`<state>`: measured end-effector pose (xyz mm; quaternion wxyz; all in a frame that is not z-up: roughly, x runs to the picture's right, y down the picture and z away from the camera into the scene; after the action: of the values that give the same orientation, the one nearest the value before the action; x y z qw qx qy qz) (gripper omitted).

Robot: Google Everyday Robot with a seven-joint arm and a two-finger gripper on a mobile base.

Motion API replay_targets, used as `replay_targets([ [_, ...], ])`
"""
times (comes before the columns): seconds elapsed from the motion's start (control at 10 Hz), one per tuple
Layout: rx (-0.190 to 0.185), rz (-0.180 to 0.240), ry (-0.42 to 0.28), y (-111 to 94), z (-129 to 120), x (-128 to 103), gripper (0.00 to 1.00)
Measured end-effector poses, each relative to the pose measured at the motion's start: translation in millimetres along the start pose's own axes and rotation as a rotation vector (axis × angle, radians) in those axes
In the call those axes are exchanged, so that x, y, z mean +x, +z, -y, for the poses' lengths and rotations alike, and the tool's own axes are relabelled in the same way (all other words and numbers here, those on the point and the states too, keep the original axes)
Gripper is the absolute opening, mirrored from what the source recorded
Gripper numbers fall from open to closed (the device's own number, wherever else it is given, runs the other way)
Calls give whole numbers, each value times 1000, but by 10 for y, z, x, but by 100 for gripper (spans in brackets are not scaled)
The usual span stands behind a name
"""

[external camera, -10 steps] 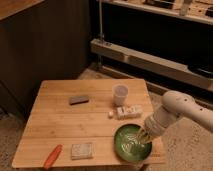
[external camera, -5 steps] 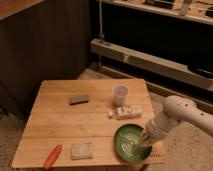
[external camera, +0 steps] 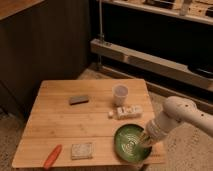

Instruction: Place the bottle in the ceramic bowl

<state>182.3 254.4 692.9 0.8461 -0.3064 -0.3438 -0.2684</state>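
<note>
Dark panelling fills the back left of the room, and a metal rack (external camera: 150, 57) with pale horizontal beams runs along the back right above a speckled floor. In front stands 1 low square table of light wooden slats (external camera: 60, 125).

On the table, a flat dark grey rectangular block (external camera: 79, 100) lies left of centre. A translucent white plastic cup (external camera: 120, 94) stands upright toward the far right. Just in front of the cup, the small slim whitish bottle (external camera: 130, 111) lies on its side on the bare wood, its length running left to right. A small white bit, too small to make out, sits at its left end. The bottle is between the cup and the round shallow glossy green ceramic bowl (external camera: 127, 145), near the bowl's far rim but outside it.

The bowl sits at the table's near right corner, with pale swirl lines visible inside and nothing else in it. At the near edge, a square pale flat pad (external camera: 81, 150) lies left of the bowl, and a slim orange carrot-shaped object (external camera: 52, 156) lies tilted near the left corner.

A thick white robot arm (external camera: 182, 112) comes in from the right and bends down toward the table. Its beige gripper (external camera: 146, 139) is low over the bowl's right side, well apart from the bottle. The gripper stands slightly open, but I cannot tell whether it touches the bowl.
</note>
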Motion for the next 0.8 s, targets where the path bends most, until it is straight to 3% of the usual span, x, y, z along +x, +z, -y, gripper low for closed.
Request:
replay_targets([
  [0.1,10,10,-2,3,66,-29,37],
  [0.3,77,13,29,-132,332,-38,56],
  [0.5,161,10,52,-520,631,-3,76],
  [0.8,240,15,92,-1195,991,249,80],
])
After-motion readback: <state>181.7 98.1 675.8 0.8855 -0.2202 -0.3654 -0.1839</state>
